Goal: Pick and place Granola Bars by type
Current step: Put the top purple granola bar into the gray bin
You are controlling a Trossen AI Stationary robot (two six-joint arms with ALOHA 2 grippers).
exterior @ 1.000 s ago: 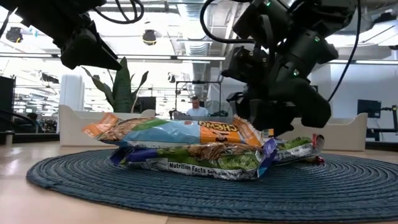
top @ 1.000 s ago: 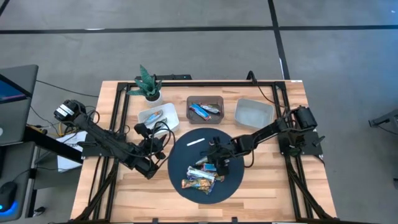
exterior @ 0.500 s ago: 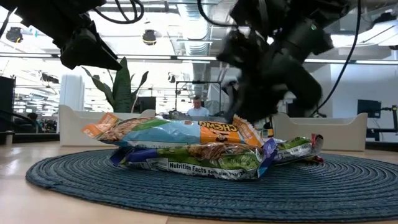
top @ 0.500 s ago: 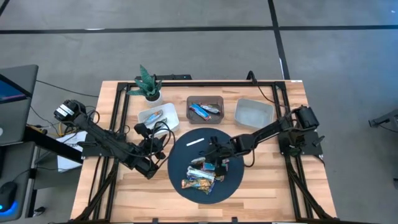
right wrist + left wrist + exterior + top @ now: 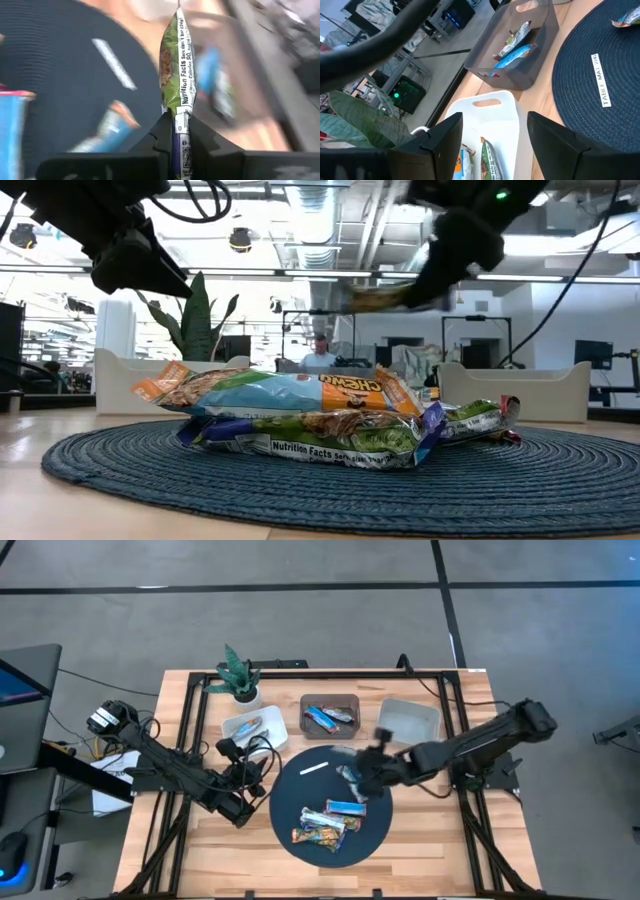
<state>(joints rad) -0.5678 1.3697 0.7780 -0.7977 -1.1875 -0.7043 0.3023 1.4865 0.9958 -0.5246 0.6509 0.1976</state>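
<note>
Several granola bars (image 5: 325, 821) in blue, orange and green wrappers lie piled on a round dark-blue mat (image 5: 292, 790); in the low view the pile (image 5: 300, 415) rests flat on the mat. Above the mat's far right part, my right gripper (image 5: 357, 778) is shut on a green-wrapped bar (image 5: 178, 60), seen blurred in the low view (image 5: 378, 298). My left gripper (image 5: 245, 810) stands open beside the mat's left edge, its fingers (image 5: 449, 142) with nothing between them. My right gripper pinches one end of the green-wrapped bar (image 5: 179, 131) between its two fingers. The fingers come slanting down from the table's right side. The bar sticks out beyond the fingertips along them, edge-on in the wrist view, and is lifted clear of the mat and the pile.
At the far side stand a white tray (image 5: 240, 726) holding bars, a brown bin (image 5: 348, 703) with blue and other bars, and a pale bin (image 5: 408, 723). A potted plant (image 5: 238, 675) is at the far left. A thin white strip (image 5: 313, 768) lies on the mat.
My right gripper has shut on a green-wrapped bar at the pile, then risen fast and swung toward the far edge, tipping and rolling as it went. The bar has come off the pile and hangs clear above the mat. The rest of the pile has stayed.
</note>
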